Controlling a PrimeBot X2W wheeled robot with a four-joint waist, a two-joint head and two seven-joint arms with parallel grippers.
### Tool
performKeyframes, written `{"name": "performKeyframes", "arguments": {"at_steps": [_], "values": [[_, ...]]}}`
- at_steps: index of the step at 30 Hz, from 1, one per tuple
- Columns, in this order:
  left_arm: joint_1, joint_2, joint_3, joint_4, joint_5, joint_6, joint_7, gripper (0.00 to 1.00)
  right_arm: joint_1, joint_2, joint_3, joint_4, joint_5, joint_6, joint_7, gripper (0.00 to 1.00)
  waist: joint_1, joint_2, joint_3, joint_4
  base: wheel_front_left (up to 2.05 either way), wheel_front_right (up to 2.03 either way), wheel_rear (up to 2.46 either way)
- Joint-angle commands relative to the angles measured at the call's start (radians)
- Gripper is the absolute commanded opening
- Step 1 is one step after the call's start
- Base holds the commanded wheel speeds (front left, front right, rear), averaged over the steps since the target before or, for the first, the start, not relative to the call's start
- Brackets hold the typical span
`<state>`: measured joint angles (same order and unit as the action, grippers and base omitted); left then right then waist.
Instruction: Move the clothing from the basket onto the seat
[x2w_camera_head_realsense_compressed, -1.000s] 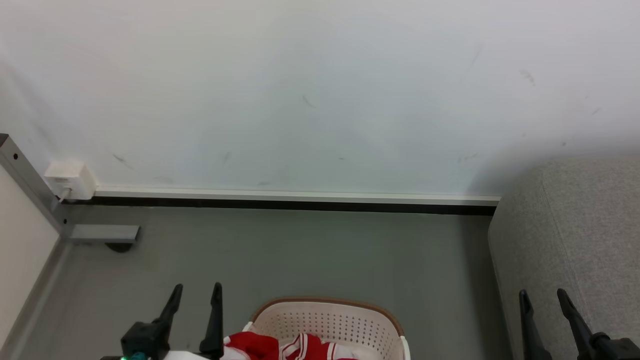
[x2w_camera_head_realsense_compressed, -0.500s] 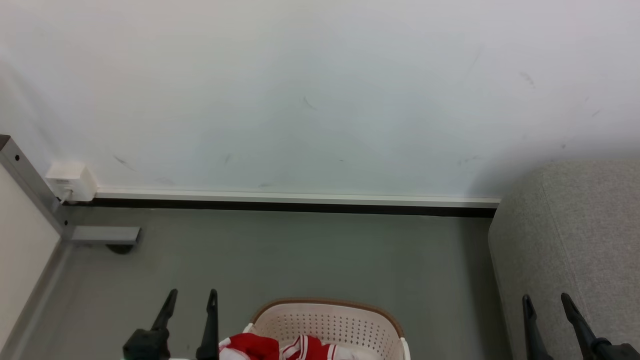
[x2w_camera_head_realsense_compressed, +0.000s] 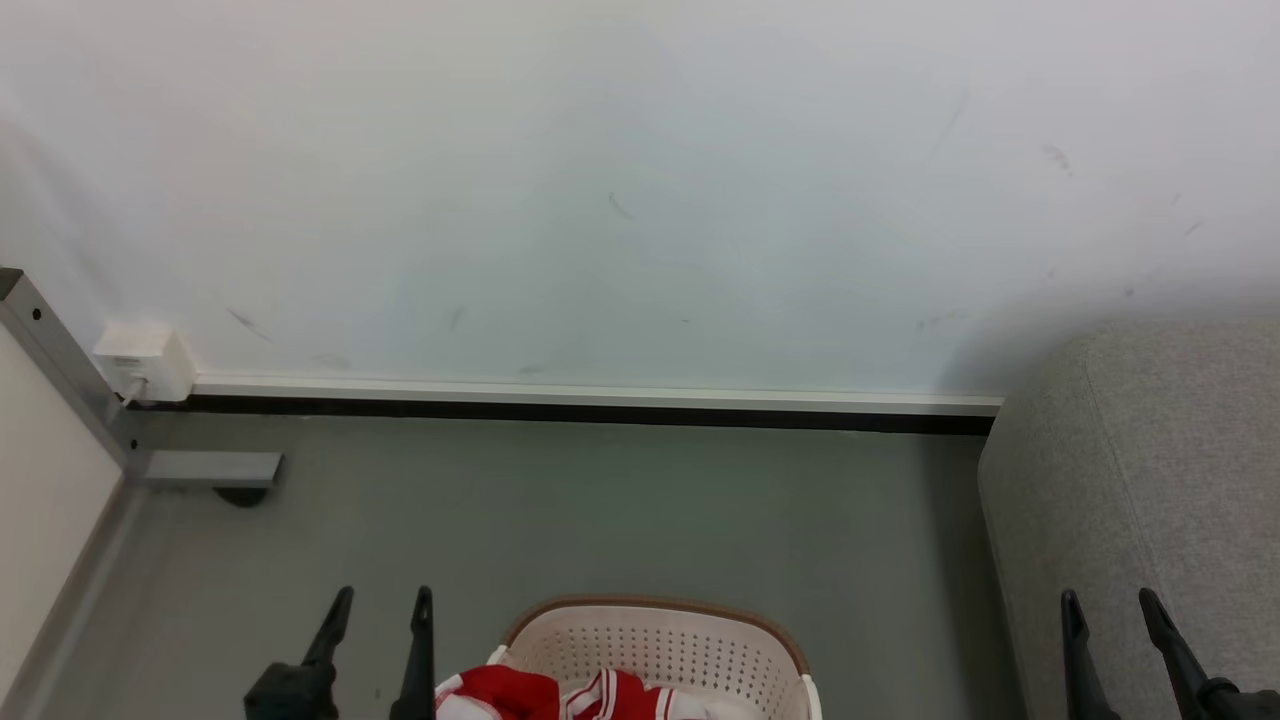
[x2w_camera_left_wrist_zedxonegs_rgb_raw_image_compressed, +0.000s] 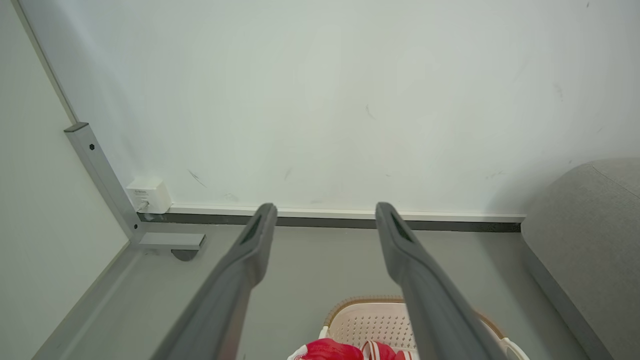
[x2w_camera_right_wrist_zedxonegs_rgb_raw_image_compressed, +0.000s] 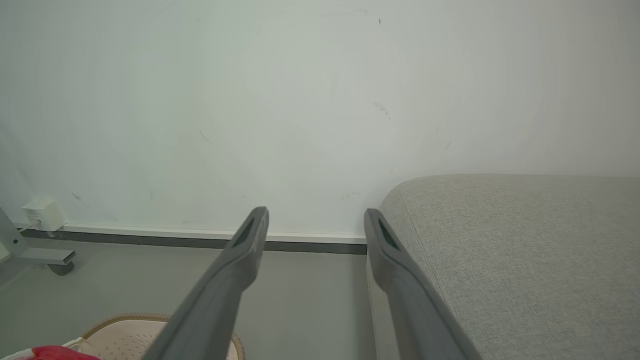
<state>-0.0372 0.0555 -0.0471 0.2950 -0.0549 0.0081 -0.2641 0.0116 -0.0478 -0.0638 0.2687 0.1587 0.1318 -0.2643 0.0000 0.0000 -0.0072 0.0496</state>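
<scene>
Clothing, red with white striped trim: lies bunched inside basket, toward its left side. Basket: stands upright on grey floor, well short of the floor's far edge at the wall skirting. Seat: occupies the floor's right edge, backed against the wall, apart from basket. Left claw: released, fingers spread, grasping nothing; hangs above floor just left of basket. Right claw: released likewise, empty; sits at seat's left edge, well apart from basket.
</scene>
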Motion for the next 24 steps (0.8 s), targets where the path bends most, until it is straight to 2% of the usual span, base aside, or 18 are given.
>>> {"name": "performKeyframes", "arguments": {"at_steps": [1, 24], "values": [[-0.003, 0.003, 0.002, 0.005, 0.009, -0.005, -0.001, 1.0, 0.001, -0.005, 0.0, 0.001, 0.0, -0.002, 0.0, 1.0, 0.0, 0.0, 0.0, 0.0, 0.0, 0.0, 0.0], [-0.002, -0.002, 0.009, 0.004, 0.023, -0.01, -0.001, 1.0, -0.003, -0.005, 0.006, 0.0, 0.004, -0.002, 0.0, 1.0, 0.0, 0.0, 0.016, -0.011, 0.0, 0.0, 0.0]]}}
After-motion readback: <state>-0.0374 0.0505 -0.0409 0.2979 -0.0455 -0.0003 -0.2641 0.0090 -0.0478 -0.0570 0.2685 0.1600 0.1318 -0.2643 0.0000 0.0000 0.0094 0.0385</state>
